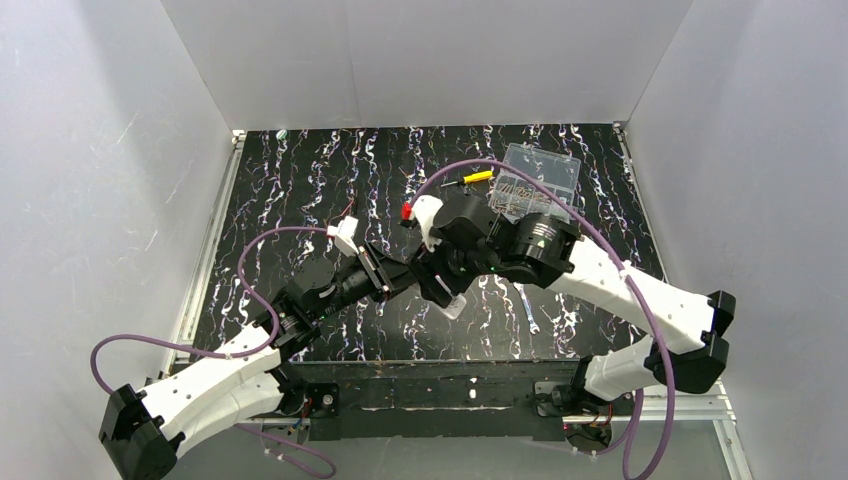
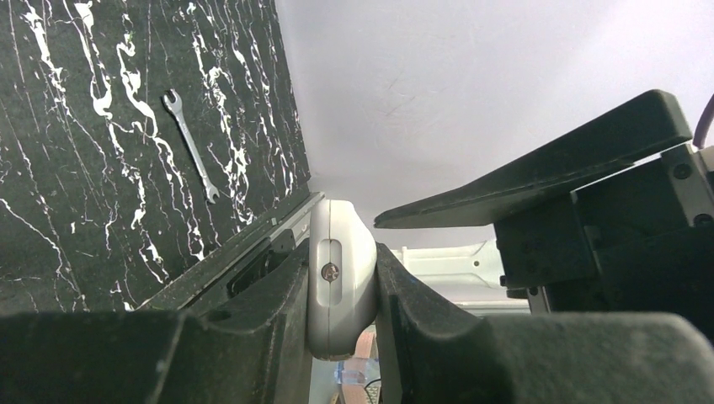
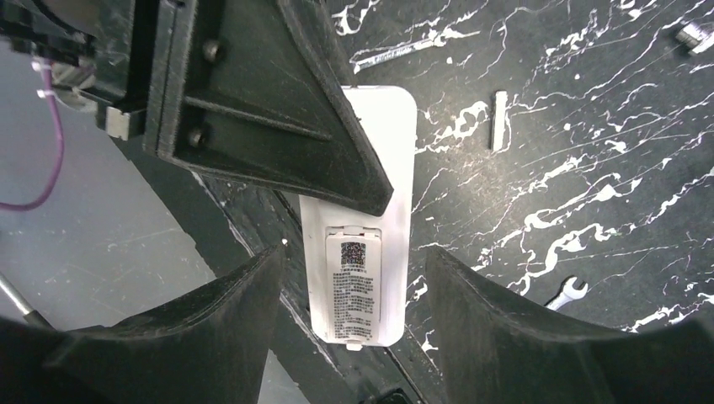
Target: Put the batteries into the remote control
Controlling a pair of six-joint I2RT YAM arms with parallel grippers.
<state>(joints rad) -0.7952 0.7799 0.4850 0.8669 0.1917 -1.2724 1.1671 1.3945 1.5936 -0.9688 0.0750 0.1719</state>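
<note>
Step in hand: late stage, I'd judge. The small slim white rectangular remote control (image 3: 358,252) is back-side up, and its labelled battery cover looks seated over the compartment. No orange batteries show in any view. I can't tell if they're inside or just hidden, but a seated cover suggests inside.

Left hand (image 2: 341,286): closed on the remote, clamping its flat faces at the end away from the cover. It holds the remote off the black white-veined table (image 3: 589,168), near-centre, between the two arms.

Right hand (image 3: 352,278): open. Its fingers stand either side of the cover end with a gap on both sides, touching nothing.

Next move calls for:
- Check the cover is latched flush, pressing on the cover end with the left grip as backstop.
- Lay the remote flat on bare table before the left hand lets go.
- If the cells aren't in, the cover must come off first. That means a push along the remote's length, not across it.

Count:
- remote: 1
- batteries seen: 0
- hands: 2
- small silver open-ended wrench (image 2: 192,145): 1, on the table right of the remote
- short pale silvery stub (image 3: 499,120): 1, on the table nearby
- yellow-handled screwdriver (image 1: 478,177): 1, far side
- clear plastic compartment box (image 1: 540,180): 1, far right, just beside the screwdriver
</note>
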